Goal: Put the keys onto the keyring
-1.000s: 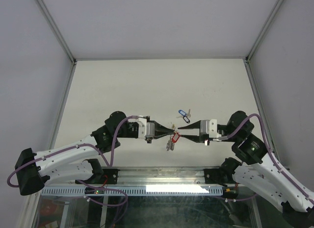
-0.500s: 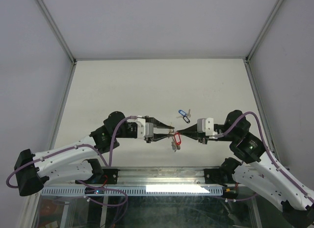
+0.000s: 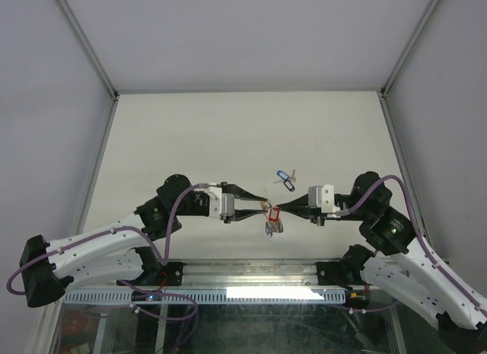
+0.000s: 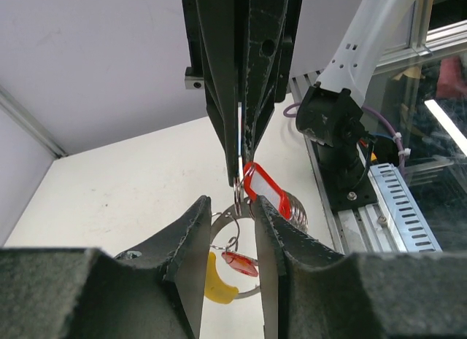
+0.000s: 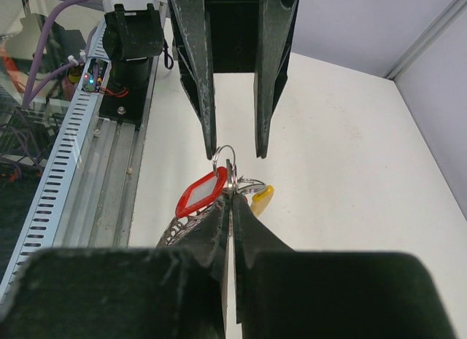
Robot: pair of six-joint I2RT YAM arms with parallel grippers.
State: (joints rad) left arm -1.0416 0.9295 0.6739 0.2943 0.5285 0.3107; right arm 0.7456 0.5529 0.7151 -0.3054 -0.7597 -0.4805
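Two claws meet tip to tip above the near middle of the table (image 3: 190, 141). The left claw (image 3: 265, 205) has its fingers parted by a narrow gap and grips nothing that can be seen. The right claw (image 3: 280, 212) has its fingers pressed together on thin metal at the top of a hanging bunch; this looks like the wire of the keyring (image 4: 213, 275), though the exact strand pinched is hard to tell.

The keyring hangs in the air between the two claws, with its yellow section lowest and its upper arc rising between the left fingertips. A red-tagged key (image 4: 266, 194) sits just beside the right claw's tips, and a second red tag (image 4: 241, 263) dangles inside the hoop.

Beyond the claws, a blue-tagged key (image 3: 282, 175) and a black-tagged key (image 3: 288, 185) lie side by side on the table, apart from the bunch. The table is plain white, enclosed by pale grey walls (image 3: 228, 34) with metal corner posts (image 3: 84, 42). A metal rail (image 3: 251, 274) runs along the near edge by the arm bases.
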